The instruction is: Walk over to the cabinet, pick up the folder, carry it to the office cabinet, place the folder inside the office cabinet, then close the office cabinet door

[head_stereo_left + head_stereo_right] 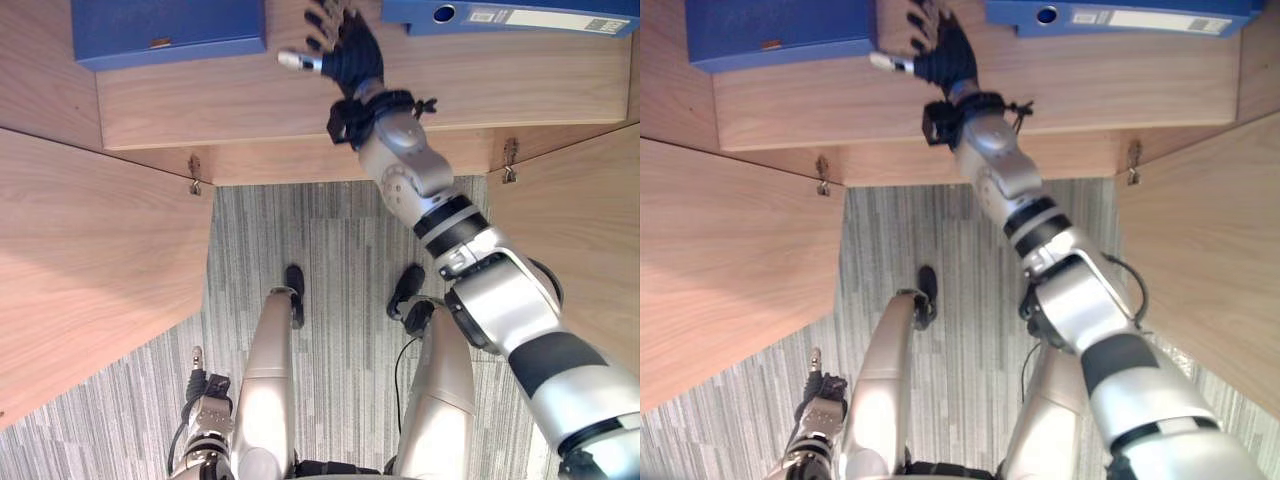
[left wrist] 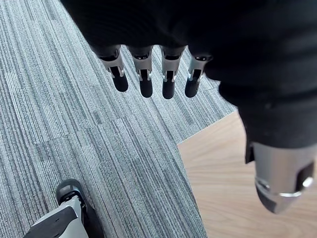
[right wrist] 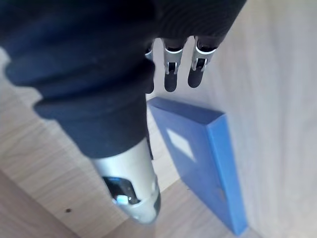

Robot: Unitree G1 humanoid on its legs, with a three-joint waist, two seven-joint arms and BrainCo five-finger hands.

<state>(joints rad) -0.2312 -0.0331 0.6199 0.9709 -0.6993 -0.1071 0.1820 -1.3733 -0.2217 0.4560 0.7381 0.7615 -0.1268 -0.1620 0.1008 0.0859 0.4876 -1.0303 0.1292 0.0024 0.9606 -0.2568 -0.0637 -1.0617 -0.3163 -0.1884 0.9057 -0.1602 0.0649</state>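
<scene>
A wooden cabinet [image 1: 300, 165] is seen from above with both doors swung open: the left door [image 1: 90, 270] and the right door [image 1: 575, 220] flank a strip of grey striped carpet [image 1: 340, 240], and a metal hinge [image 1: 195, 176] is seen at the inner corner of each door. On the cabinet shelf [image 1: 250, 100] a blue folder [image 1: 165, 30] is laid flat towards the left. A blue lever-arch binder [image 1: 510, 15] with a white spine label is laid towards the right, well apart from the folder.

The right hand [image 1: 350, 55] is stretched out over the shelf between the two, nearer to the folder. Its fingers [image 3: 170, 74] are held straight and spread and its thumb [image 1: 293, 61] is pointed at the folder's near corner, just beside it; nothing is gripped. In the right wrist view the folder is seen past the fingertips, resting on the wood with a pale patch on its cover.

The left hand [image 2: 163, 44] is hung low beside the left door, over the carpet, with its fingers [image 2: 145, 82] loosely extended and nothing held.
</scene>
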